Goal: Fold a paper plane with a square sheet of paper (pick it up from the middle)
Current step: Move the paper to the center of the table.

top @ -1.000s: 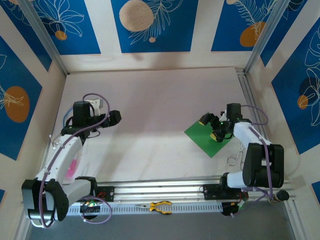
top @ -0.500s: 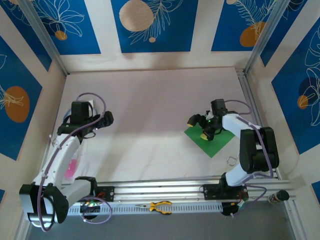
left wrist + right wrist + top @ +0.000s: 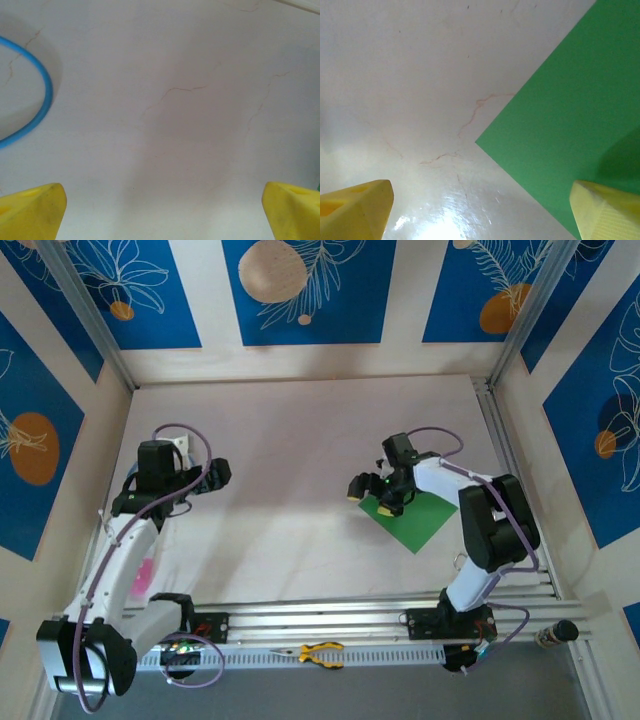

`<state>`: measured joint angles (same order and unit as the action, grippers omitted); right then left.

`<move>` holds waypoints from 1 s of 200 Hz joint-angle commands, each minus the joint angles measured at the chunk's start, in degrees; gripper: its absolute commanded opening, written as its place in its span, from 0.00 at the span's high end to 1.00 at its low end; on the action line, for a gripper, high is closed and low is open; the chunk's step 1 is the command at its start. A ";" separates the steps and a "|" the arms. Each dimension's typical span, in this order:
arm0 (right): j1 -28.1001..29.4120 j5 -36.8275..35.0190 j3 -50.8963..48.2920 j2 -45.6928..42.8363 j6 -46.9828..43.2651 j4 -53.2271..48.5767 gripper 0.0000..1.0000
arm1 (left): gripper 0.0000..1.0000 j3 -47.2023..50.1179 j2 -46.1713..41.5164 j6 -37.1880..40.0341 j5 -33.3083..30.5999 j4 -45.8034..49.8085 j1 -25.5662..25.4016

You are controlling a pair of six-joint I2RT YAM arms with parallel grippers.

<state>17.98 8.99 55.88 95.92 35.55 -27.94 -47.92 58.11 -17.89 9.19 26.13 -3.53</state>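
The square sheet of paper (image 3: 425, 520) is bright green and lies flat on the right side of the table, turned like a diamond. My right gripper (image 3: 372, 495) is down on it near its left corner, dragging it left, jaws open. In the right wrist view the sheet of paper (image 3: 570, 110) runs in from the right; its corner points between the fingers of my right gripper (image 3: 480, 215), and the right fingertip (image 3: 605, 212) is on the green. My left gripper (image 3: 215, 475) is open over bare table far to the left, with nothing between its fingers. The left gripper (image 3: 161, 212) shows two yellow tips wide apart.
Yellow-handled pliers (image 3: 320, 652) lie on the front rail (image 3: 320, 620). A pink object (image 3: 145, 575) sits under the left arm. A metal hook (image 3: 465, 560) lies near the right base. A blue cable (image 3: 42, 95) curves in the left wrist view.
My right gripper has moved left across the green sheet, from over its middle to its left corner. The left arm has shifted slightly to the left.
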 commanded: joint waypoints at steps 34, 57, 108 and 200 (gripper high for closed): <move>-7.95 -6.57 -0.41 -4.45 2.47 -1.59 0.08 | 0.00 0.65 0.57 0.86 6.16 -1.65 0.37; -10.09 -8.30 -0.83 -3.29 3.60 -2.20 0.08 | 0.00 0.46 1.31 0.92 6.68 -1.69 0.39; -6.69 -6.62 0.73 1.34 2.22 -2.63 0.08 | 0.00 0.74 1.15 1.33 5.40 -1.05 0.37; 12.20 -4.99 12.24 14.34 -1.88 -3.68 0.08 | 0.00 0.30 -0.26 1.54 3.49 1.82 0.43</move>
<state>25.85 1.52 66.28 105.43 35.38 -29.65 -47.66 59.31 -17.50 13.41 26.33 -3.53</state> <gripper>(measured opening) 0.919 0.999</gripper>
